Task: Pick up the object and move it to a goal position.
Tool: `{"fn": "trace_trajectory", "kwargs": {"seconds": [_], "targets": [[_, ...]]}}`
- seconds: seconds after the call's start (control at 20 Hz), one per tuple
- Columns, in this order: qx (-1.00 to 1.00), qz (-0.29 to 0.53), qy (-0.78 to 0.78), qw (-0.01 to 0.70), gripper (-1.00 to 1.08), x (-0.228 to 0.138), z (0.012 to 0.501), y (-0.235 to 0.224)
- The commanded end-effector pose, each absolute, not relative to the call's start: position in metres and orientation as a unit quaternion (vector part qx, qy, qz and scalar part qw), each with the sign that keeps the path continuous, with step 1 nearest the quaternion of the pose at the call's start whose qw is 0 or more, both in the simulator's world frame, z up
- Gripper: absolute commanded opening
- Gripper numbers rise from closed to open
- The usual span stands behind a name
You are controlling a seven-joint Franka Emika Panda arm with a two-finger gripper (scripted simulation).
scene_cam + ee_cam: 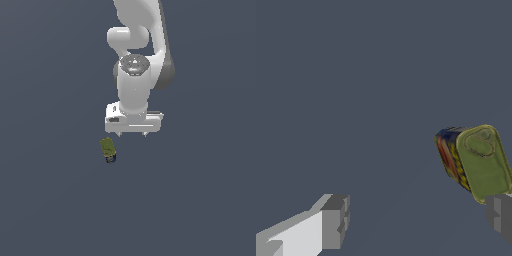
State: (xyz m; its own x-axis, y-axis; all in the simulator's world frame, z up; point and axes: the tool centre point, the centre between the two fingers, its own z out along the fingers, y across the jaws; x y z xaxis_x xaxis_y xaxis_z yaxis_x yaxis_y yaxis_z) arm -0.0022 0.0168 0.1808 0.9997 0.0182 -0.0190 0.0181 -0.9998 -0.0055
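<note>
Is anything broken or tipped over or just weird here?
Nothing looks broken or spilled. The little green object sits askew to the gripper, whose fingers are spread apart with nothing between them. In the exterior view the object lies off to that view's left of the gripper, not under it.

White rounded arm [134, 75], grey joint cap, grey-tipped tool [416, 220].

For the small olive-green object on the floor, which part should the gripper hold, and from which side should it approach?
Probably from above, closing on the two long sides of the olive-green object. The wrist view shows a flat can-like shape with a broad green face and narrow striped sides, so the short width should fit between the fingers. The gripper is open and stands off to the exterior view's right, so it must first shift over it.
</note>
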Motion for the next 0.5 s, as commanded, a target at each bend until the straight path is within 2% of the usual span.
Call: {"fn": "trace_trajectory", "kwargs": {"seconds": [0.0,0.45], "targets": [[-1.0,0.01,-0.009,0.003,1.0,-0.002,0.181,0.017],[-1.0,0.002,0.013,-0.003,1.0,-0.003,0.193,-0.007]]}}
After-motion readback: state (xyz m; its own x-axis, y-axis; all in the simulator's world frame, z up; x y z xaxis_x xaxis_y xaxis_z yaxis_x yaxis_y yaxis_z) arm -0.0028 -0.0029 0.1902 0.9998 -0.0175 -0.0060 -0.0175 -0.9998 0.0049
